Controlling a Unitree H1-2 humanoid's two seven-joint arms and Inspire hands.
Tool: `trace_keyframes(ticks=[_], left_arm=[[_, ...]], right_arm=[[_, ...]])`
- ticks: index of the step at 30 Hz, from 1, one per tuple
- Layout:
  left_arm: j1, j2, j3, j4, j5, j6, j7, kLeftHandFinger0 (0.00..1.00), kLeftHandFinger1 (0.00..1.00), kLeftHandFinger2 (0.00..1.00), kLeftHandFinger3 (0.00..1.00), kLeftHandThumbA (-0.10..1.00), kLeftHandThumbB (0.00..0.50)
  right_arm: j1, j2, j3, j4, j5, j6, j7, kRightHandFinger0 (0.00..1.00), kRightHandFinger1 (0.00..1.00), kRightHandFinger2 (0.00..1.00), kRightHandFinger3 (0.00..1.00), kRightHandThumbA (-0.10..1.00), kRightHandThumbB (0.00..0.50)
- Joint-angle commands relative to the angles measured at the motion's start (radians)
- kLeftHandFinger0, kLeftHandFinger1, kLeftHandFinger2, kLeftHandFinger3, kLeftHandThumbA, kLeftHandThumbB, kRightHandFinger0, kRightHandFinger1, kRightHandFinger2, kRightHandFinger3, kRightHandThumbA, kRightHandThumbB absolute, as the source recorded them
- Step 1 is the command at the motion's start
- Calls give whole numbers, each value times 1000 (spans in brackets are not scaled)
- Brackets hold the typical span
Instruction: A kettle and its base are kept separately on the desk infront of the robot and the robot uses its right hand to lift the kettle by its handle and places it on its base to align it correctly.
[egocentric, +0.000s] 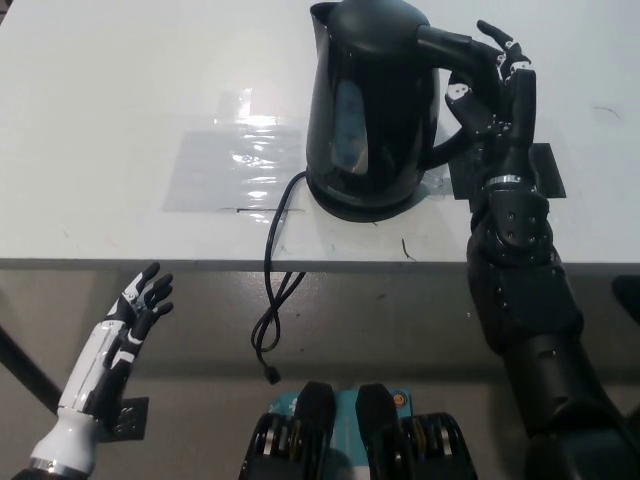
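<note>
White desk (120, 90): one black kettle (370, 100), upright, near the front edge, seated on its round base (352, 203). Base cord (275, 290) hangs over the front edge. Clear film patch (235, 165) lies just beside the base; dark patch (545, 170) lies behind the right hand. Right hand (495, 95): fingers wrapped round the kettle handle (455, 55). Left hand (135, 315): below the front edge, fingers spread, holding nothing.
</note>
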Motion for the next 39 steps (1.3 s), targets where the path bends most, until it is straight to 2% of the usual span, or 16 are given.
trace_keyframes(ticks=[1,5,6,9,11,15,17,22,27,30,34,37,38,39], left_arm=[[-25,21,0,-20,9,-10,-13,1000,1000,1000,1000,898,102],[-25,19,-1,-22,5,-5,-14,1000,1000,1000,1000,898,108],[-24,22,-3,-19,13,-13,-15,1000,1000,1000,1000,905,93],[-26,24,-3,-19,19,-10,-13,1000,1000,1000,1000,918,106],[-25,20,-1,-26,9,-1,-12,1000,1000,1000,1000,913,104],[-29,21,-2,-25,13,0,-12,1000,1000,1000,1000,910,107],[-29,24,-4,-23,23,-4,-12,1000,1000,1000,1000,939,117],[-32,21,0,-23,10,-3,-14,1000,1000,1000,1000,912,113],[-35,25,-4,-25,28,-2,-12,1000,1000,1000,1000,935,114],[-40,24,-2,-21,18,-1,-15,1000,1000,1000,1000,933,120],[-41,26,0,-24,19,1,-15,1000,1000,1000,1000,937,118],[-43,28,1,-20,21,-2,-14,1000,1000,1000,1000,937,112],[-44,29,1,-17,20,-6,-16,1000,1000,1000,1000,940,119],[-45,31,0,-14,19,-10,-18,1000,1000,1000,1000,942,121]], right_arm=[[-78,23,9,-32,16,-13,13,0,281,682,768,-100,105],[-77,24,12,-40,12,-5,12,0,311,708,779,-100,106],[-77,26,14,-45,10,2,11,0,310,709,779,-100,105],[-82,31,12,-47,15,14,12,0,326,715,770,-100,113],[-91,37,14,-42,15,17,13,0,300,681,733,-100,122],[-102,37,23,-30,1,11,9,0,295,672,724,-100,122],[-110,38,31,-17,-17,11,-4,0,275,647,710,-100,130],[-138,43,36,23,-14,-6,1,0,271,645,708,-100,130],[-157,47,42,35,-28,3,-8,0,260,628,681,-100,126],[-164,49,42,52,-31,-6,-11,0,193,547,648,-100,116],[-164,47,44,60,-37,-2,-15,0,173,530,639,-100,119],[-152,43,38,59,-33,1,-11,0,211,558,622,-100,123],[-147,40,33,60,-23,1,-3,48,291,663,746,-78,150],[-141,38,27,60,-14,3,5,59,310,676,754,-52,150]])
